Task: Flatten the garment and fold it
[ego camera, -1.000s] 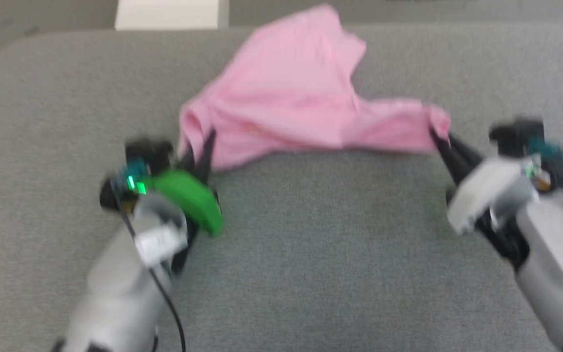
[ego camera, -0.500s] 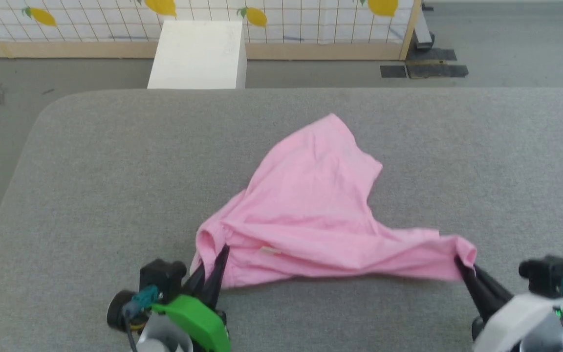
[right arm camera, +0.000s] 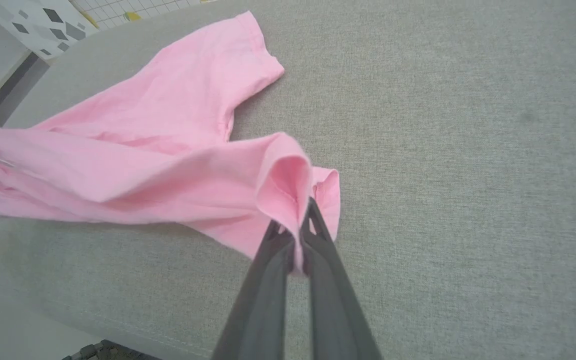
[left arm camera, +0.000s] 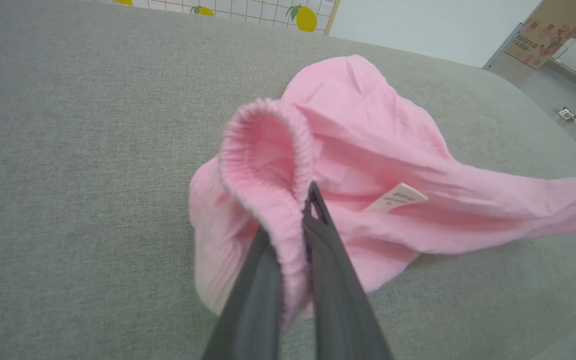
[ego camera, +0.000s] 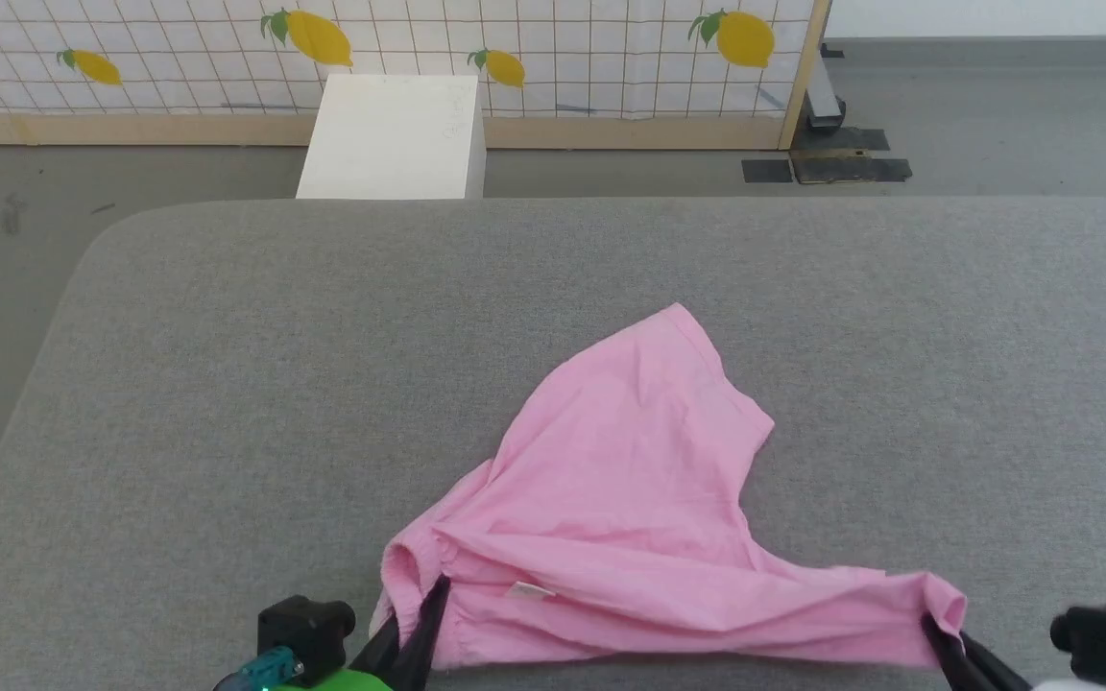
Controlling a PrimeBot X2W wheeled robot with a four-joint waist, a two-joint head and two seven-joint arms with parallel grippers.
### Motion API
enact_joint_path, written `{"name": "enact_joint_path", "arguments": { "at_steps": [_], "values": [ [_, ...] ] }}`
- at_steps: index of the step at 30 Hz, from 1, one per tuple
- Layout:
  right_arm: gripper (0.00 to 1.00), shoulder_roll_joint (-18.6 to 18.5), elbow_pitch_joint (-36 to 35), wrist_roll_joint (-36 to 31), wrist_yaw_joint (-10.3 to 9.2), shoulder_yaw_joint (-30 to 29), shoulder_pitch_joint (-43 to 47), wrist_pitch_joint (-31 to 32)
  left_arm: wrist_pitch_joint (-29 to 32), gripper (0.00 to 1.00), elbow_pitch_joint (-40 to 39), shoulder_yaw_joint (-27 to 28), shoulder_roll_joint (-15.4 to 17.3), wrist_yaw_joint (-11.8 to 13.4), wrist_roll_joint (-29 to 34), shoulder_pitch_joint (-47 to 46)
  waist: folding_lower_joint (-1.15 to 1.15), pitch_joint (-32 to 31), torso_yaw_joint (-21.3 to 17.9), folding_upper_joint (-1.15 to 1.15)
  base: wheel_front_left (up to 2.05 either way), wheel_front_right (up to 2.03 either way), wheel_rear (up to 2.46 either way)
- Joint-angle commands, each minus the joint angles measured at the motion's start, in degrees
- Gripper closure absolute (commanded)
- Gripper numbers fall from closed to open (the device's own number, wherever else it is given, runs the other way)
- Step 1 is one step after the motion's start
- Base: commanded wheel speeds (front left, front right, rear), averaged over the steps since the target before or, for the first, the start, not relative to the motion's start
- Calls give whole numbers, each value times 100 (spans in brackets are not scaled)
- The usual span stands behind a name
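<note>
One grey, cloth-covered tabletop, spread across the middle and lower head view, with a rounded corner at the upper left. Beyond it, along the top of the frame, one grey floor and one gridded white screen in a wooden frame, printed with four whole lemons. One white box on the floor at top centre-left, just behind the tabletop's far edge.

One pink garment, lying on the tabletop at lower centre of the head view. Wrinkled, not flat, with one wide flap reaching up toward the frame's middle and a narrower strip stretched along the bottom toward the lower right. One gathered waistband, looped at the lower left of the cloth and raised off the surface in the left wrist view.

Two pincers, each with two dark fingers, well apart at the two near ends of the cloth. At the bottom edge left of centre, left pincer, pressed together on the waistband, with cloth bunched between its fingers. At the lower right corner, right pincer, clamped tight on a folded hem at the strip's end, holding it a little off the tabletop.

One small white label, sewn in near the waistband, just right of the left pincer.
</note>
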Motion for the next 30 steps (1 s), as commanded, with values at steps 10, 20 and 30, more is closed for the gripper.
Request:
{"name": "enact_joint_path", "arguments": {
  "at_steps": [10, 20, 30],
  "values": [
    [100, -533, 1057, 78, -9, 540, -2220, -80, -154, 100, 37, 194, -266, -6, -216, -329, 1, 433, 334, 43, 0, 0, 0],
    [100, -982, 2722, 471, -9, 1418, -4518, -92, -570, 100, 440, 372, -578, -164, -335, -822, 1, 835, 846, 43, 0, 0, 0],
    [100, -1022, 4535, 780, -9, 2354, -6028, -396, -599, 100, 1501, 359, -885, -454, -442, -1677, 1, 1268, 1041, 43, 0, 0, 0]
  ]
}}
